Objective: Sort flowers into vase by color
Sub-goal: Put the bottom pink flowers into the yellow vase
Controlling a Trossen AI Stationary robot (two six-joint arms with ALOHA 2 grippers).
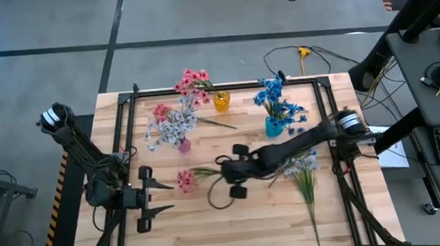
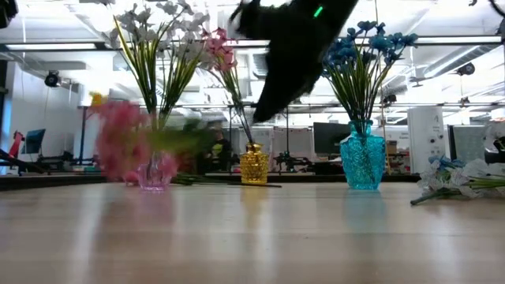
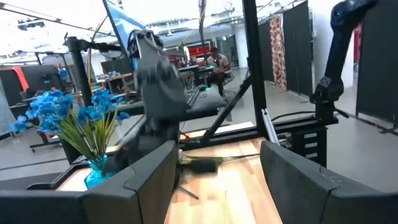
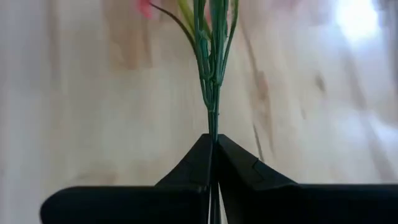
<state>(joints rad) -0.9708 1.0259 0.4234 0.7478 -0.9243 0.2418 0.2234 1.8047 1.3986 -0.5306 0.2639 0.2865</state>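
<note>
**A pink sprig pinched by its stem, three vases waiting**

We work on a pale wooden table (image 1: 236, 224) in an open workshop with a grey floor. Along the far side stand three vases: a pink vase (image 1: 183, 145) holding pale white-lavender blossoms with some pink, a yellow vase (image 1: 221, 102) with pink flowers, and a teal vase (image 1: 273, 125) with blue flowers. That spacing looks meant to keep each colour apart.

Our right gripper (image 1: 225, 172) reaches across the middle of the table, its fingers (image 4: 239, 163) pressed together on the thin green stem of a pink sprig (image 1: 185, 179). The right wrist view shows the stem rising straight out between them, so the blossom end hangs free, away from the arm. We judge this grip low on the stem suits lowering it into a vase mouth.

Our left gripper (image 1: 157, 200) waits at the near left, fingers spread and holding nothing, clear of the right arm's path.

A loose bunch (image 1: 302, 167) of white and blue flowers lies on the table at the right, not yet sorted.
</note>
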